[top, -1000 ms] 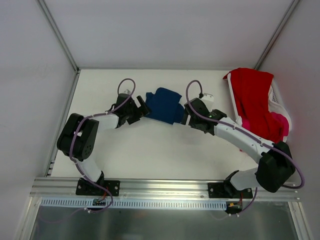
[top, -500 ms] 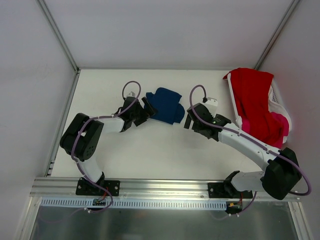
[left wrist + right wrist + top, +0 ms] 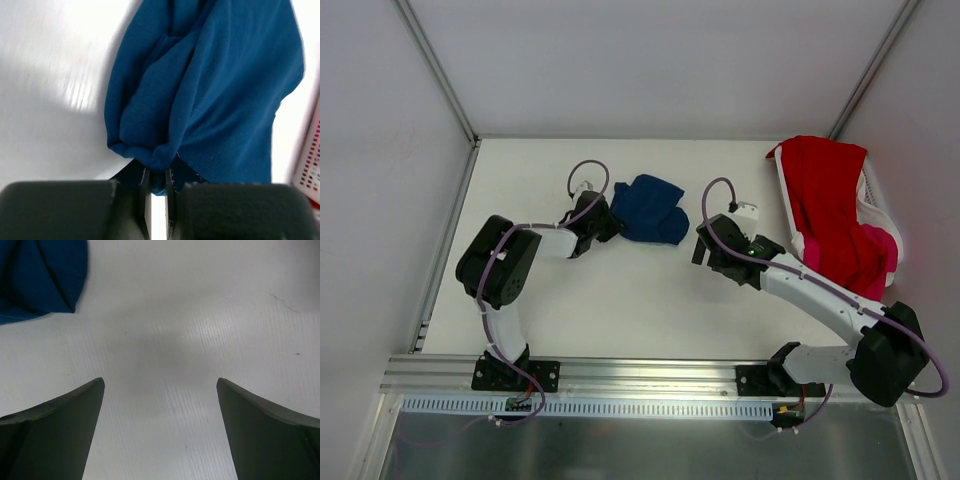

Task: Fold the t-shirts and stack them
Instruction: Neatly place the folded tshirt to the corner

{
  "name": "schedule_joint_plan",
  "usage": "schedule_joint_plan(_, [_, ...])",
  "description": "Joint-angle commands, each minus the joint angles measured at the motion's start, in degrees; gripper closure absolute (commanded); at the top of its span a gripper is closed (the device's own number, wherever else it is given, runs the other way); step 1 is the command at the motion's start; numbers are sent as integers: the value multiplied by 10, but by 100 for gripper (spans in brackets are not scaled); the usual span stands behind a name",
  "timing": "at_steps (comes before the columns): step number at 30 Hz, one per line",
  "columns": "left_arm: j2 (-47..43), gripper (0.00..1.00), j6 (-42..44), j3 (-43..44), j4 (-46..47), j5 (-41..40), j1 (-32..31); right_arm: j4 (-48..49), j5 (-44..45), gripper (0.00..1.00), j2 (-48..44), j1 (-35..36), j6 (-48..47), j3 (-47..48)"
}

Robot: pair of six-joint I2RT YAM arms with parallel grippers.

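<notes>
Since a second ago, my right gripper (image 3: pixel 703 247) has stayed open and shifted slightly toward the near right. My left elbow has swung rightward, and the tee now lies bunched tighter.

From above, my left gripper (image 3: pixel 605 222) pinches the tee's left edge. The tee sits crumpled on the far middle of the white table (image 3: pixel 620 300). My right gripper is just beside the tee's right edge without touching it, its fingers spread. At the far right a white basket (image 3: pixel 876 205) stands against the wall. A red tee (image 3: pixel 825 195) is draped over the basket, and a pink tee (image 3: pixel 880 245) shows at its nearer end. Pale grey walls (image 3: pixel 620 60) close in the left, far and right sides, with metal posts in the far corners. A metal rail (image 3: pixel 640 372) along the near edge carries both my bases.

At my left wrist, the fingers are clamped together on a thick fold of the navy tee (image 3: pixel 210 100). The cloth rises from them in soft rolls across the glossy table (image 3: pixel 55 100). The basket's perforated wall (image 3: pixel 307 170) shows at the right edge, with red behind the holes.

At my right wrist, the two fingers (image 3: pixel 60 412) stand wide apart over bare table (image 3: pixel 200 315). The surface is faintly ribbed and has a few dark specks. A corner of the navy tee (image 3: pixel 40 275) lies at the upper left, clear of both fingers.
</notes>
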Motion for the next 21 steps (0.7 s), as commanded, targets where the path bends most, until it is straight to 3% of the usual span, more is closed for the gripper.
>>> schedule_joint_plan(1, [12,100,64,56,-66,-60,3,-26,31,0,-36,3,13,-9])
schedule_joint_plan(6, [17,100,155,139,-141,-69,35,-39,42,1,-56,3,15,-21])
schedule_joint_plan(13, [43,100,248,235,-216,-42,130,-28,38,0,-47,3,15,-31])
schedule_joint_plan(21, [114,100,275,349,-268,-43,230,-22,45,1,-37,3,6,-33])
